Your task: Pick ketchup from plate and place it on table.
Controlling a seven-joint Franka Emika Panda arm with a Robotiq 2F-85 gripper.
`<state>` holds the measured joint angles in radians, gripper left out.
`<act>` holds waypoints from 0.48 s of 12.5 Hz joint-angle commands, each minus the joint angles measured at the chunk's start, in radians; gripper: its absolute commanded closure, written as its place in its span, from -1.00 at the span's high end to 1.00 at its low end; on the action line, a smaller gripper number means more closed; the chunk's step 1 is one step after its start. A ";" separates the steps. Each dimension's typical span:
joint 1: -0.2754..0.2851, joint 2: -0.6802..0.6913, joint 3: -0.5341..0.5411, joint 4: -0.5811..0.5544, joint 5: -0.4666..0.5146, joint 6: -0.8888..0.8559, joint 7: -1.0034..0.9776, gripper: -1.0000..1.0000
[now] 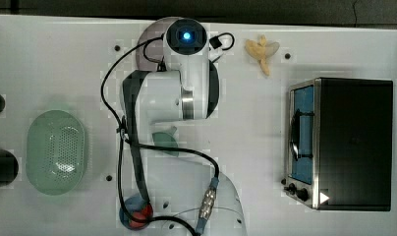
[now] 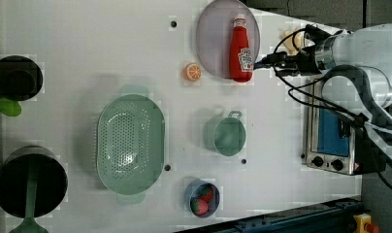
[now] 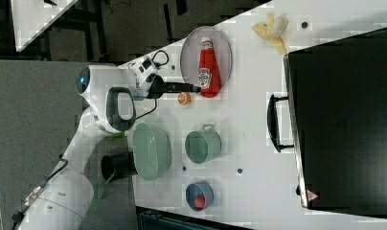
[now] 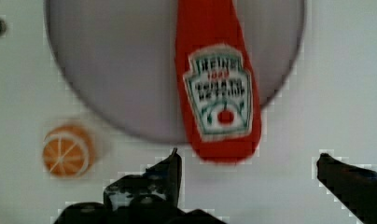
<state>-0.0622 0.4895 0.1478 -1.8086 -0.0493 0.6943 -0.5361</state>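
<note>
The ketchup (image 2: 240, 48) is a red bottle with a white cap and pale label. It lies flat on the greyish-lilac plate (image 2: 213, 39), its base reaching over the plate's rim. In the wrist view the ketchup (image 4: 219, 93) lies just ahead of my gripper (image 4: 247, 163), which is open, one dark finger (image 4: 170, 170) on each side of the bottle's base. Nothing is held. In the right view my gripper (image 3: 197, 88) points at the base of the ketchup (image 3: 208, 67) on the plate (image 3: 189, 55). In the top view my arm covers most of the plate (image 1: 148, 44).
An orange slice (image 2: 192, 72) lies on the white table (image 2: 87, 58) beside the plate. Also on the table are a green perforated basket (image 2: 131, 143), a teal cup (image 2: 225, 135), a blue bowl with strawberries (image 2: 202, 198), a toaster oven (image 2: 332, 136) and a banana peel (image 1: 262, 51).
</note>
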 commanded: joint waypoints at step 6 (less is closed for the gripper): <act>0.006 0.155 -0.010 0.008 -0.058 0.249 -0.090 1.00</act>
<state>-0.0610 0.6206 0.1439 -1.7959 -0.1057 0.9346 -0.5620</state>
